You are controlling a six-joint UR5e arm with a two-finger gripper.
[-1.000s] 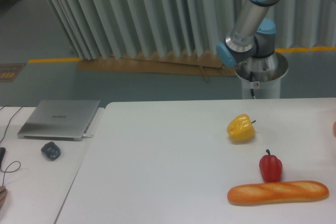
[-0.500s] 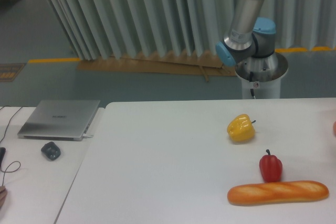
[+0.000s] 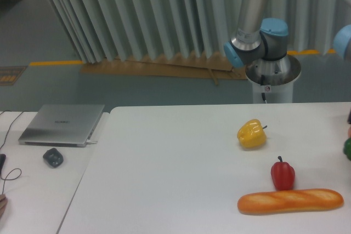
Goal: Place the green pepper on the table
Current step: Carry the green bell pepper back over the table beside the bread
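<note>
Only a sliver of the green pepper (image 3: 347, 149) shows, a dark glossy green patch cut off by the frame's edge at about three o'clock, just above the level of the red pepper (image 3: 283, 174). Whether it is lifted or already touching the white surface (image 3: 164, 173) cannot be told, because most of it lies out of view. Its long axis and which way its stem points cannot be read from so small a patch.

Judging by that gloss, the skin is probably smooth and slick, over a rounded, lobed, fairly stiff and light body. A hold across the widest part, with the pads settled in the grooves between lobes, would likely slip least. Setting it down on its flatter base should keep it from rolling.

The fingers are not in view. Only a dark bit above the green patch shows at the edge, so whether they are wide, narrow or holding the pepper cannot be told.

Outward toward nine o'clock, the yellow pepper (image 3: 252, 134) sits well apart from the green patch, with the bread loaf (image 3: 290, 201) near six o'clock of the red pepper. The arm (image 3: 253, 20) rises at twelve o'clock behind the surface.
</note>
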